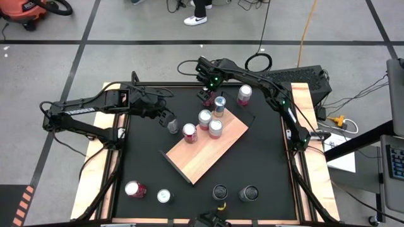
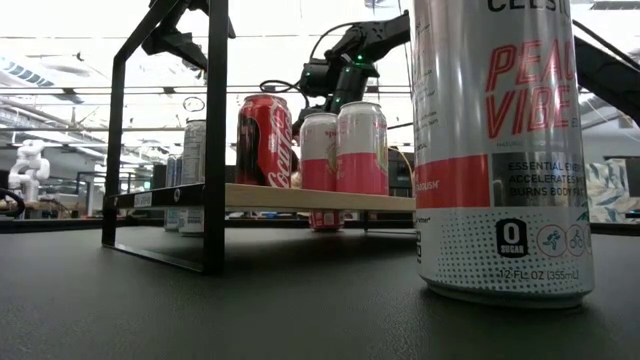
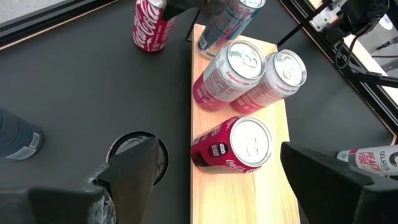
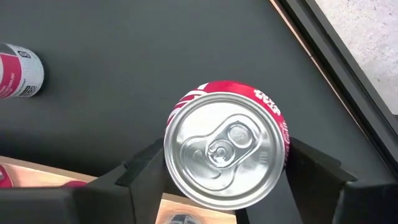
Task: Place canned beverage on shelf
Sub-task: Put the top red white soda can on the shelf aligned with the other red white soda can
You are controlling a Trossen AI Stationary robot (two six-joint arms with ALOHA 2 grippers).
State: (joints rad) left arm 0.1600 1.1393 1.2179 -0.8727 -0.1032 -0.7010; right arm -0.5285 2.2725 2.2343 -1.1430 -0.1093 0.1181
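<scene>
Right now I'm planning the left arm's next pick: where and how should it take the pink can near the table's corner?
Probably best to grip the pink can around its round side wall, coming straight down from above: it stands upright, lid up. Keep clear of the silver can beside it.

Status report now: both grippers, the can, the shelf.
Right gripper shut on red can by the shelf far corner. Left gripper open beside shelf. Four cans aboard.
</scene>
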